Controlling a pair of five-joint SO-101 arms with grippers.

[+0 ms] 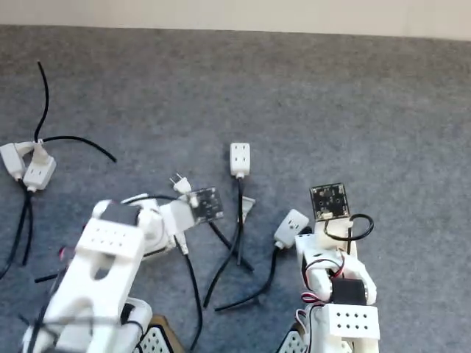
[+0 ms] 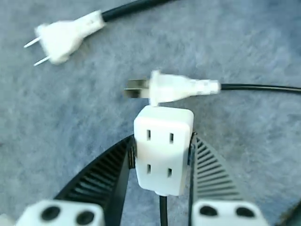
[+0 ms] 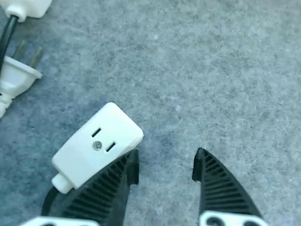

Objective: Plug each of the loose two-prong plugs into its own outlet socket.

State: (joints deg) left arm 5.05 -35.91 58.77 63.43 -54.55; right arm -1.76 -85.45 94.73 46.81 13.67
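Left gripper (image 2: 162,143) clamps an outlet socket (image 2: 163,155), likely to be pushed onto the plug (image 2: 181,88) just ahead; right gripper (image 3: 167,160) gapes empty

One socket (image 1: 240,158) lies mid-table, a plug (image 1: 246,208) just near of it, another plug (image 1: 179,182) left; a second socket (image 1: 291,226) sits beside my right gripper (image 3: 164,165), a third socket (image 2: 163,160) in my left gripper (image 2: 162,141).
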